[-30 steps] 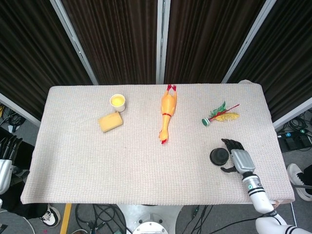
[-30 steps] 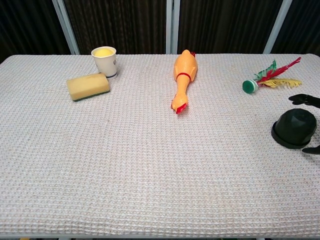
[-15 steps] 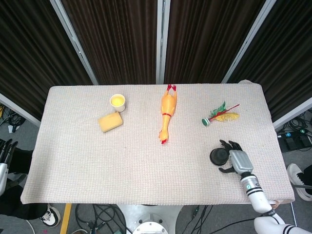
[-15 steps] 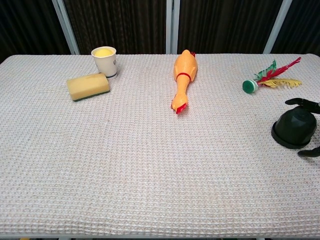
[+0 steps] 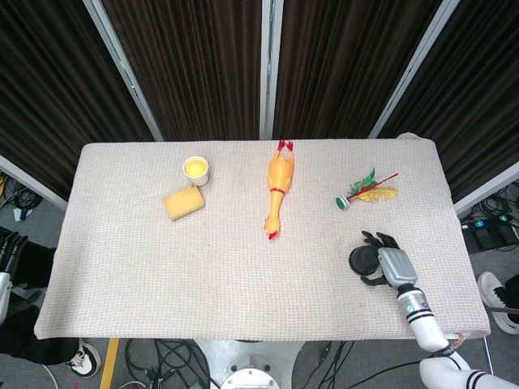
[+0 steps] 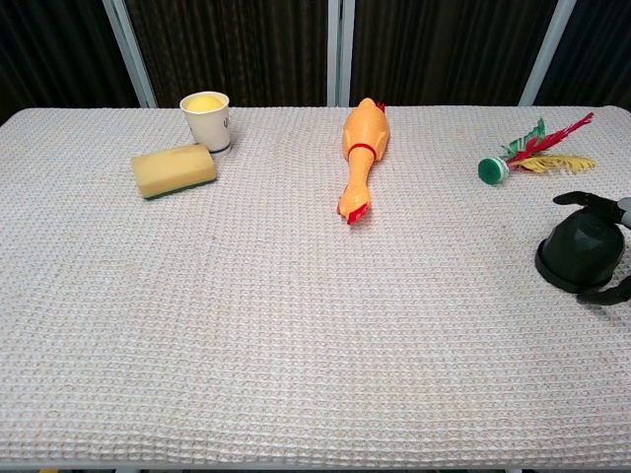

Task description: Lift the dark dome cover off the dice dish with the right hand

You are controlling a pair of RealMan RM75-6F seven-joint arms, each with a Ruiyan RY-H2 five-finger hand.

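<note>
The dark dome cover (image 5: 362, 259) (image 6: 582, 250) sits on its dish on the cloth near the table's front right corner. My right hand (image 5: 388, 262) (image 6: 609, 246) is right beside it on the right. Its fingers (image 6: 580, 198) curve round the far side of the dome and the thumb (image 6: 608, 293) round the near side, close to it but not clearly clamped on it. My left hand (image 5: 7, 248) hangs off the table's left edge with straight fingers and holds nothing.
A rubber chicken (image 5: 277, 188) lies lengthwise at the centre back. A shuttlecock with coloured feathers (image 5: 366, 193) lies behind the dome. A paper cup (image 5: 195, 169) and a yellow sponge (image 5: 184, 203) stand at the back left. The table's right edge (image 5: 474, 267) is close to my right hand.
My right hand has slid left toward the dome, and its fingers and thumb have drawn in round it. The left hand has stayed at the same height at the left edge. The dome has not moved.
</note>
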